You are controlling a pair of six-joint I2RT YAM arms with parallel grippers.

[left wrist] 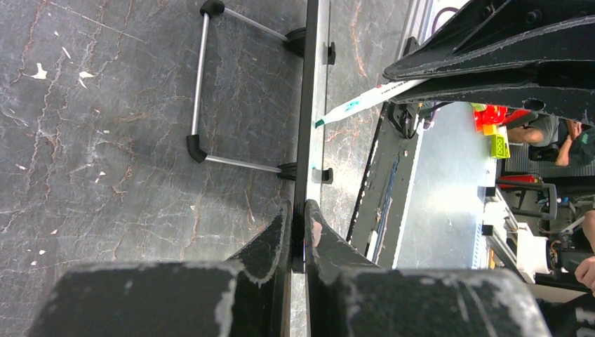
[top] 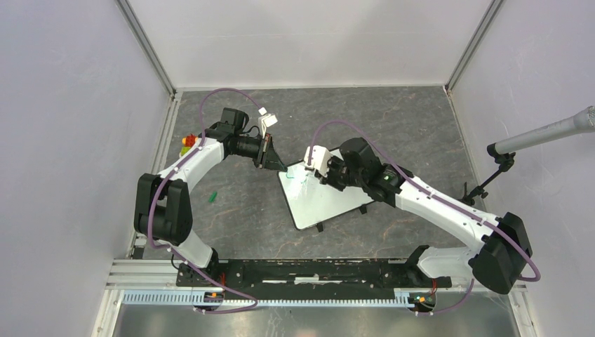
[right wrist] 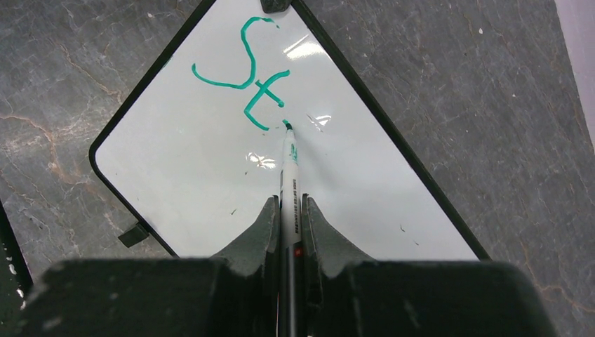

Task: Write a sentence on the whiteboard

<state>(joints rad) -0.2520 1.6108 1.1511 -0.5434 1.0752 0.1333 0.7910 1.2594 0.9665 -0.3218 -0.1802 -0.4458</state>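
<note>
On the whiteboard (right wrist: pixel 196 175), green "St" (right wrist: pixel 262 87) at the marker (right wrist: pixel 289 175) tip.

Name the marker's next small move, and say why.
Probably draw the next letter just past the "t": the right gripper holds the marker with its tip on the whiteboard beside a green "St", and the left gripper clamps the board's edge.

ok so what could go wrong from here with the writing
The left hand pinches the whiteboard only by its thin edge, so pen pressure could shift it. The right hand holds the marker well back from its tip, so strokes may wobble. The green letters are large; room may run out.
</note>
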